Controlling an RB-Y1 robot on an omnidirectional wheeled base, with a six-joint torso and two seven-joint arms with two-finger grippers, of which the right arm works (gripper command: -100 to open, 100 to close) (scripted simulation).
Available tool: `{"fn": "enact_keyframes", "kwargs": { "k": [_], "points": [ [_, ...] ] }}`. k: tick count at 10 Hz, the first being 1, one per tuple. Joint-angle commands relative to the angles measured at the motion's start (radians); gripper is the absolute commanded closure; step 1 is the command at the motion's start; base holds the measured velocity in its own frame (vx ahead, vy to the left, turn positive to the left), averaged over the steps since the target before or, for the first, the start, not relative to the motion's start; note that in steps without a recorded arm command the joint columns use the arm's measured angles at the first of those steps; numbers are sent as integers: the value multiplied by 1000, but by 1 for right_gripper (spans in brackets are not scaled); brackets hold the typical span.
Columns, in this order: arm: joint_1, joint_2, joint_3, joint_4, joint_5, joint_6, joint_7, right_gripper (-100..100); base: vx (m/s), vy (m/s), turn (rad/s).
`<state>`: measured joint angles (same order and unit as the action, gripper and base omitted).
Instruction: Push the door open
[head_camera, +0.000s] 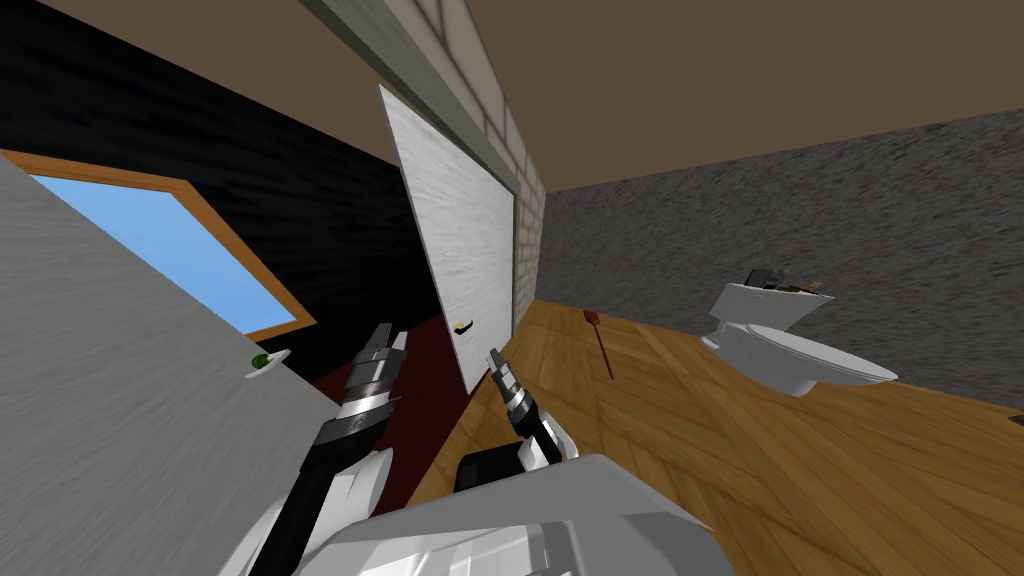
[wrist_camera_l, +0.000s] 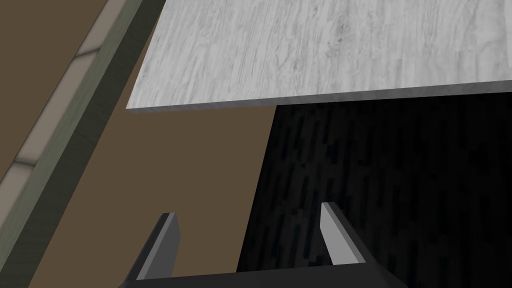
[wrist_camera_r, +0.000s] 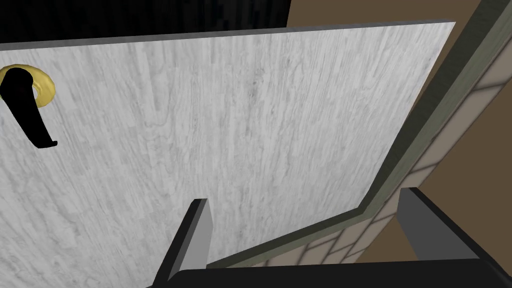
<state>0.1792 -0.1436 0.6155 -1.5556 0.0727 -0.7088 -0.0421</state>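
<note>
In the head view, the door (head_camera: 460, 235) stands in the middle, a pale grey panel with wood grain. It is already swung partly away from its frame (head_camera: 430, 90), hinged at the tiled wall (head_camera: 528, 200), and a black area (head_camera: 300, 200) opens behind its free edge. The right end effector (head_camera: 493, 354) points at the panel just below the handle (head_camera: 463, 327). I think it is held there, far from the hinge, because a push there turns the door most easily; whether it touches the panel, I cannot tell. The left end effector (head_camera: 389, 337) is raised beside the free edge, over a dark red floor (head_camera: 420, 410), and seems to wait. The room has a wooden floor (head_camera: 760, 460) and a rough grey wall (head_camera: 780, 210). A white toilet (head_camera: 790, 345) and a red tool (head_camera: 598, 342) stand well apart from the door, and a window (head_camera: 170, 250) is at the left. In the left wrist view, the two fingers (wrist_camera_l: 165, 245) are spread apart and hold nothing; the door's edge passes ahead of them, with the black area beyond. In the right wrist view, the fingers (wrist_camera_r: 197, 240) are also wide apart and empty. They face the door's flat side, and the black lever on its gold plate lies off to one side of them.
</note>
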Motion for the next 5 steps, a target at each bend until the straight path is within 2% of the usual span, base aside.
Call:
{"fn": "enact_keyframes", "kwargs": {
  "k": [1, 2, 3, 5],
  "points": [
    [-15, 0, 23, 38, -2, -3, -6, -100, 99, -30, -29],
    [-22, -3, 36, 57, -3, -5, -10, -100, 103, -25, -32],
    [-36, -7, 64, 96, -5, -8, -18, -100, 128, -10, -62],
    [-50, -12, 91, 135, -7, -12, -25, -100, 131, 0, -41]
  ]
}}
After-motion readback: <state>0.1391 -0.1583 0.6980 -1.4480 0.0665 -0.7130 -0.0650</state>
